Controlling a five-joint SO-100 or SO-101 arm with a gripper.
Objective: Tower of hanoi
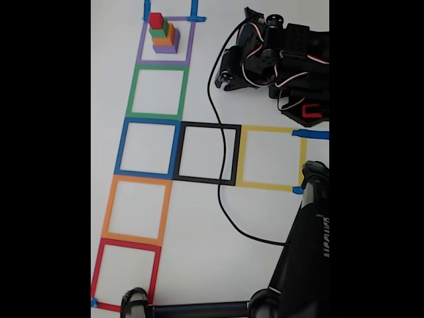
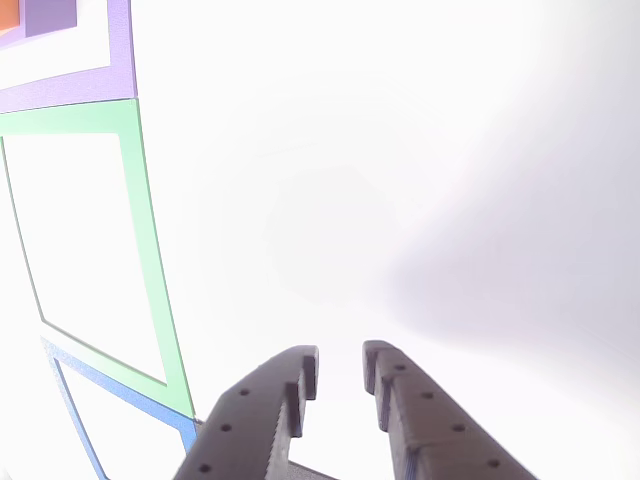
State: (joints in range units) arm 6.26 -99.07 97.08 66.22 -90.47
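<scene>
On the white table (image 1: 199, 225), the fixed view shows a stack of 4 plain small cubes standing inside the purple tape square outline (image 1: 165, 41) at the top of a column of outlines. The large purple cube (image 1: 165, 48) sits at the bottom, the orange cube (image 1: 165, 36) on it, the green cube (image 1: 158, 31) above that, and the tiny red cube (image 1: 156, 20) on top. The stack rests toward the upper middle of the purple outline, touching no tape.

Below the purple outline in that view come the green tape square outline (image 1: 158, 92), the blue tape square outline (image 1: 148, 147), the orange tape square outline (image 1: 136, 210) and the red tape square outline (image 1: 126, 274). To the right of the blue one lie a black tape square outline (image 1: 207, 154) and a yellow tape square outline (image 1: 272, 158).

The black robot arm (image 1: 285, 56) is folded well to the right of the purple outline, and a black cable (image 1: 222, 199) trails from it across the table.

In the other view, the dark plastic gripper (image 2: 340, 370) hangs over bare table to the right of the green outline, its 2 fingers (image 2: 290, 385) parted by a narrow gap with nothing between them.
</scene>
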